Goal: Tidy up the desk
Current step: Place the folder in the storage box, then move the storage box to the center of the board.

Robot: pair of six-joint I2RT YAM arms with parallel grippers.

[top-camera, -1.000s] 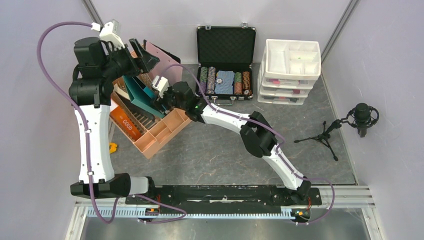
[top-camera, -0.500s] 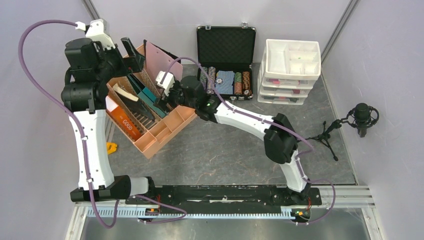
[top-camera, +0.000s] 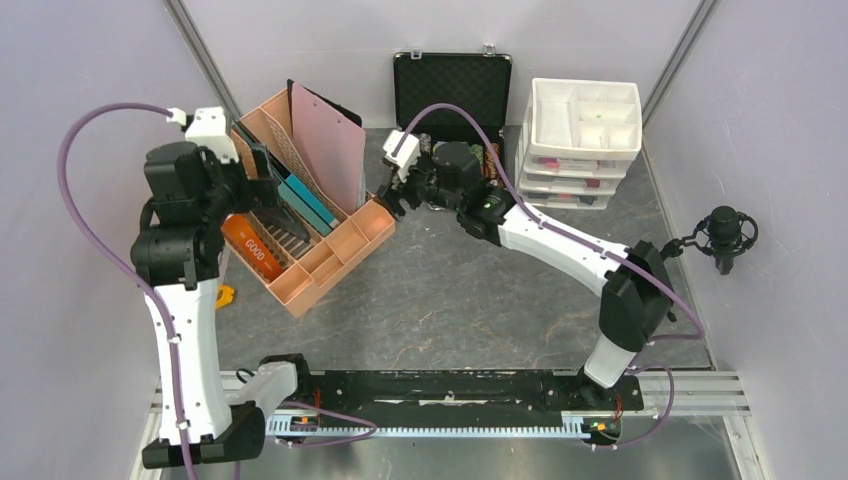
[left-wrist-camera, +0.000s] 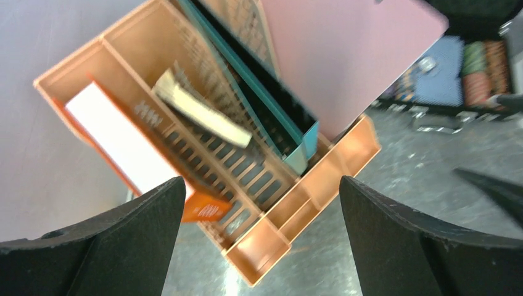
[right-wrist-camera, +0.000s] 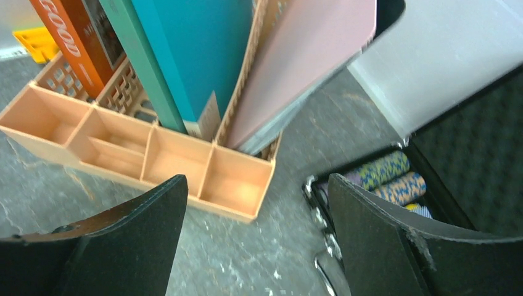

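Since the left gripper [left-wrist-camera: 262, 185] and the right gripper [right-wrist-camera: 258, 182] both stand wide open with nothing between their fingers, you can judge that nothing is being carried. At the far-left corner of the dark grey mottled desk [top-camera: 450, 300], the peach plastic slotted organiser [top-camera: 335, 262] holds an orange book [top-camera: 250, 247], a teal folder [top-camera: 305, 200] and a pale pink board [top-camera: 330, 145] on edge, so that part looks done. Its small front compartments appear empty. What seems left for you is the small yellow object [top-camera: 226, 296] lying loose by the left edge, the black foam-lined case [top-camera: 452, 90] of poker chips open at the far edge, and perhaps the black microphone on its tripod [top-camera: 725, 232] near the right edge. The white plastic drawer unit [top-camera: 580, 140] stands tidy at the far-right corner.
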